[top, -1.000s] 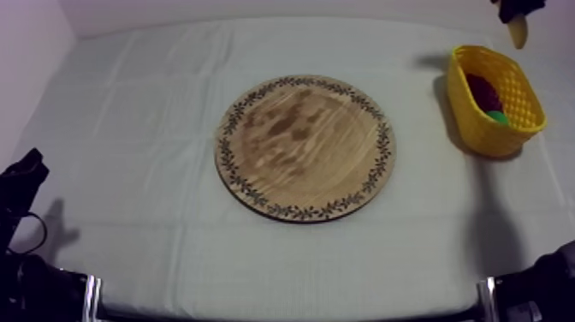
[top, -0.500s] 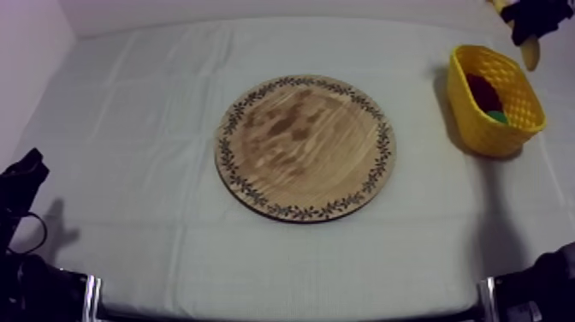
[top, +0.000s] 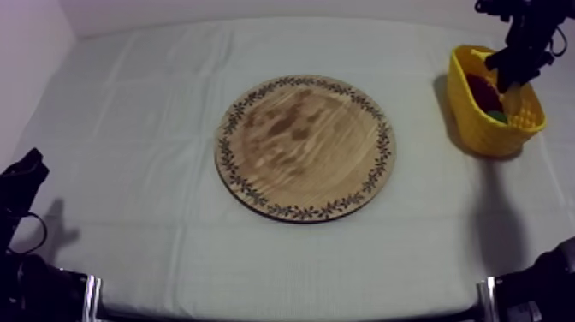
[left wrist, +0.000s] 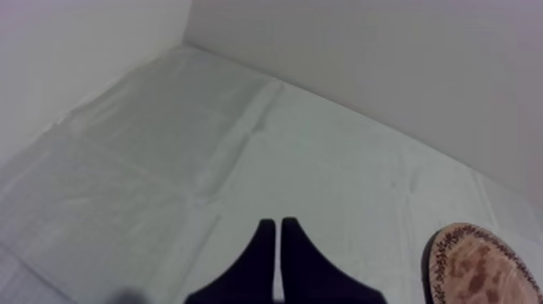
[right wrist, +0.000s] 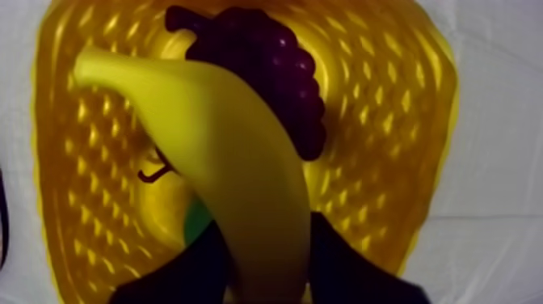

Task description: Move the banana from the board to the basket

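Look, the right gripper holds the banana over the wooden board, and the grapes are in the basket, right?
Not quite. The right gripper holds the banana over the yellow basket, not over the wooden board. The right wrist view shows it. The grapes are in the basket.

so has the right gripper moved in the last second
Yes. In the top view the right gripper has come from beyond the yellow basket's far rim to right over it, opening around the banana.
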